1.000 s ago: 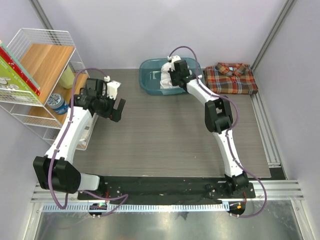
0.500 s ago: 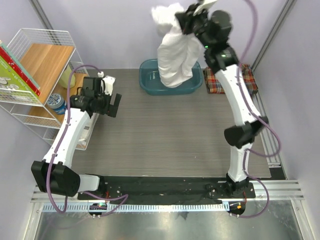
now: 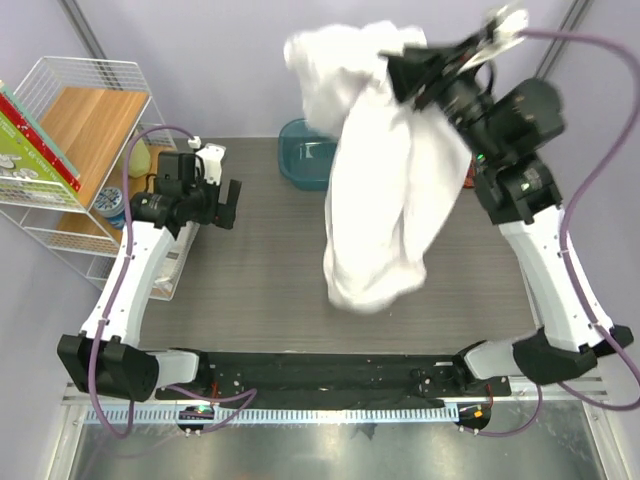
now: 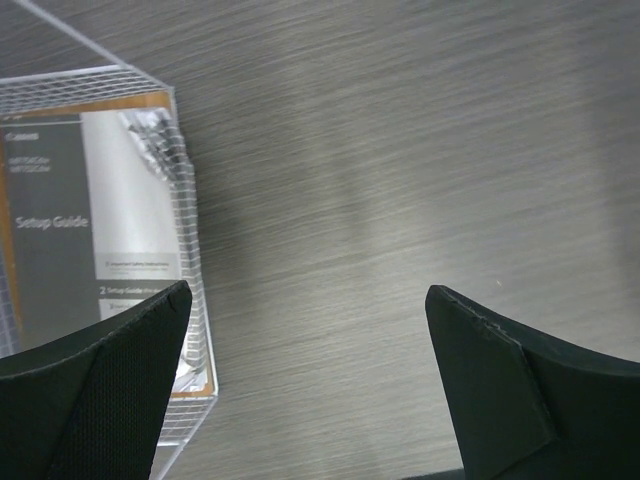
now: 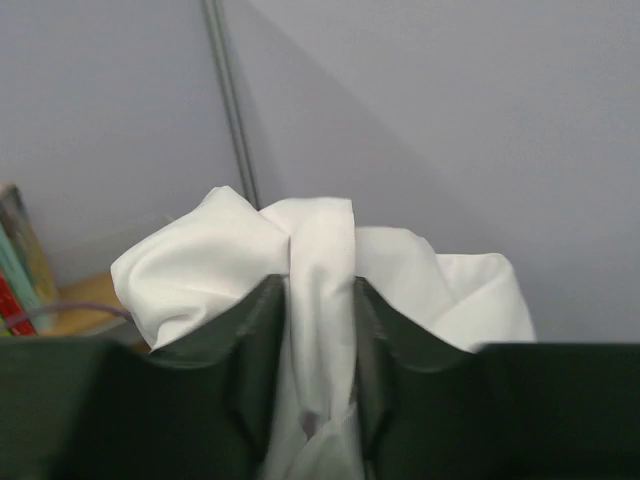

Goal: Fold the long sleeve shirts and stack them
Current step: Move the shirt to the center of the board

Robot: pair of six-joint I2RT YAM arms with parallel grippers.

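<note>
High over the table's back my right gripper point(image 3: 402, 72) holds the white long sleeve shirt point(image 3: 385, 190) by a bunched fold. The rest of the cloth hangs in a long drape down to mid-table. From the right wrist, a band of the white shirt point(image 5: 322, 250) fills the gap between the dark fingers point(image 5: 255, 350) of that gripper point(image 5: 320, 335). The plaid shirt is hidden behind the hanging cloth and the arm. My left gripper point(image 3: 228, 203) hovers open over the table's left side, and in its own wrist view that gripper point(image 4: 310, 385) has only bare tabletop between its fingers.
A teal tub point(image 3: 300, 152) stands at the back centre, partly hidden by the white shirt. A wire rack point(image 3: 85, 140) with wooden shelves, books and bottles fills the left edge. Its low wire basket point(image 4: 190, 250) holding a setup guide lies just left of my left gripper.
My right arm has swung up and forward, lifting the white shirt out of the teal tub until it hangs high over the table. The left gripper drifted slightly left and stayed open.
</note>
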